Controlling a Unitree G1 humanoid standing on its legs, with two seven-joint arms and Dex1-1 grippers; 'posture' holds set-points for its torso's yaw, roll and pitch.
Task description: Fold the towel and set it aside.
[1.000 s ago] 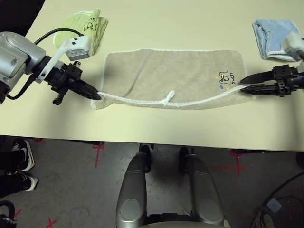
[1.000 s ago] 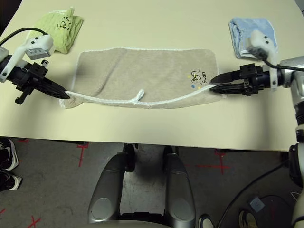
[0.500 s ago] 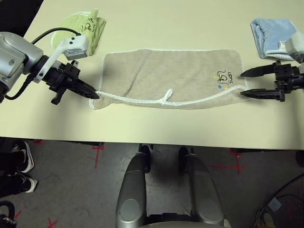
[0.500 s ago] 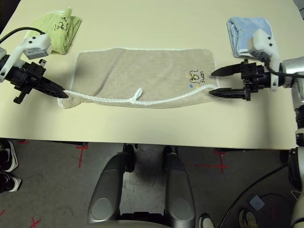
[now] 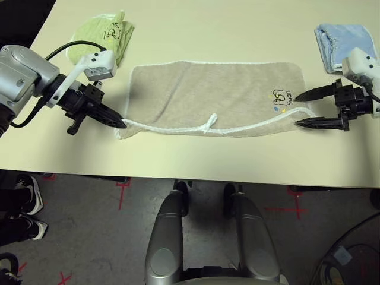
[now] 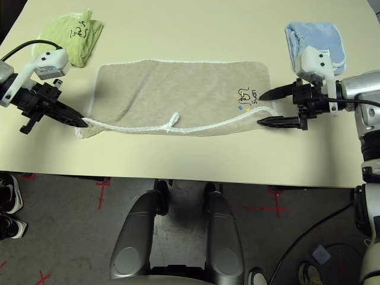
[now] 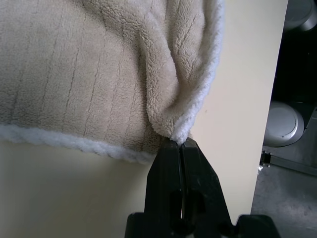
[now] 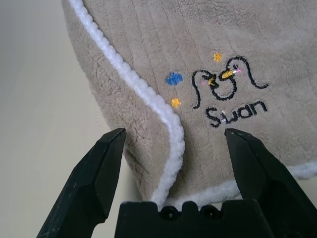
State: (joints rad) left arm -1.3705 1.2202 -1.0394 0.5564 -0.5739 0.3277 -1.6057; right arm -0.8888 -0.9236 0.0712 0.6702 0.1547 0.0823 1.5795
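**Tan towel folded lengthwise, one end pinched, the other between spread fingers**

The towel (image 5: 217, 95) lies stretched along the middle of the surface (image 5: 196, 160), closer to its near edge than its far one. It is beige terry cloth with faint ribbing, bound in white stitched edging. It looks doubled over lengthwise: the upper layer's white edge runs in a loose wavy line just inside the near long side, with a small white loop (image 5: 209, 121) about halfway along. Near its right end sits a small embroidered motif (image 8: 229, 84) in black thread with blue and orange dots.

The left claw (image 5: 120, 123) is closed on the towel's near left corner. The left wrist view shows what the head cameras cannot: the black fingers (image 7: 171, 163) pressed together on a puckered fold of cloth where the white edging turns the corner. The right claw (image 6: 265, 107) stands wide at the towel's right end, one finger on each side of that end; whether the tips touch cloth is hard to tell. The right wrist view makes the motif's lettering readable as "Swan", and shows the edging curving between the spread fingers (image 8: 96, 173).

A lime green folded towel (image 5: 107, 35) lies towards the far left corner, a light blue folded towel (image 6: 314, 38) towards the far right.
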